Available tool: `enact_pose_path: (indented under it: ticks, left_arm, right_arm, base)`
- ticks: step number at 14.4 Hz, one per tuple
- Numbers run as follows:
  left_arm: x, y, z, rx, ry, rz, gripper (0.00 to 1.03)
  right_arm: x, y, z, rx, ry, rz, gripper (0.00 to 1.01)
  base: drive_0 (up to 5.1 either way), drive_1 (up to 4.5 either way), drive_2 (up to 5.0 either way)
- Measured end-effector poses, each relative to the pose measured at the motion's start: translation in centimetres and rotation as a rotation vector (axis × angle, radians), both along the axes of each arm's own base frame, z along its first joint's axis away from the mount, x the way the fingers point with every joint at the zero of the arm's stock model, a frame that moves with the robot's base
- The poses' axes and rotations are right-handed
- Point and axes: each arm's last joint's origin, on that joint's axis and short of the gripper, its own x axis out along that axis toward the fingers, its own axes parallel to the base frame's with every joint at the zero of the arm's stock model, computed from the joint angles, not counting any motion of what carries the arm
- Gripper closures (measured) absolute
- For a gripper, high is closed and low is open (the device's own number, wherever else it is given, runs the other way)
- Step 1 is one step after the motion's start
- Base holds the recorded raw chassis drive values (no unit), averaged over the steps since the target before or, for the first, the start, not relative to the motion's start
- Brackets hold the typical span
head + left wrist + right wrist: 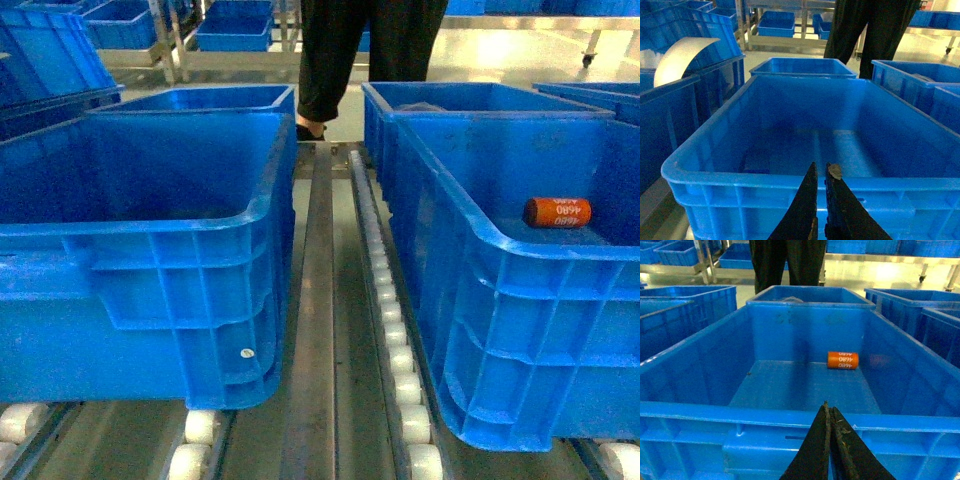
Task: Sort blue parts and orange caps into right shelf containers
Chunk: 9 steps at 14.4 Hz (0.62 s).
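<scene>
Two large blue totes stand side by side on a roller conveyor (398, 340), with a metal rail between them. In the head view the left tote (150, 235) fills the left half and the right tote (500, 260) fills the right half. Neither gripper shows in the head view.

One orange cap (557, 212) lies on its side on the floor of the right tote, toward the far end and near the right wall. Pale printed digits are visible on its side. In the right wrist view the same cap (843, 360) rests just in front of the far wall, a little right of the middle. No other part is visible in this tote.

The right gripper (830, 412) hangs just outside the near rim of the right tote (790, 415). Its jaws are pressed together with no gap and hold nothing. It is well apart from the cap.

The left gripper (820, 172) hangs at the near rim of the left tote (740, 180). Its jaws are almost together, with only a thin slit between them, and nothing is between them. A small pale mark sits on the tip of one finger (834, 172).

Behind the totes stand more blue bins, and a person in dark trousers (350, 50) stands at the far end of the conveyor.
</scene>
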Motion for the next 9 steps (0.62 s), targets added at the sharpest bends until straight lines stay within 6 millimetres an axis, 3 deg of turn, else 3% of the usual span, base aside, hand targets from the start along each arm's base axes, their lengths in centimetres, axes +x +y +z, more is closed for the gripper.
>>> enact_pose_path:
  ticks: [4, 9]
  left_arm:
    - [-1.7, 0.0, -1.6, 0.000, 0.028, 0.000, 1.01]
    - [-3.1, 0.0, -1.0, 0.000, -0.004, 0.000, 1.01]
  right_arm:
    - [-1.4, 0.0, 0.5, 0.000, -0.025, 0.000, 0.98]
    - [-3.0, 0.0, 0.7, 0.000, -0.031, 0.000, 0.98]
  base:
    - [0.0, 0.00, 0.0]
    - [0.0, 0.00, 0.0]
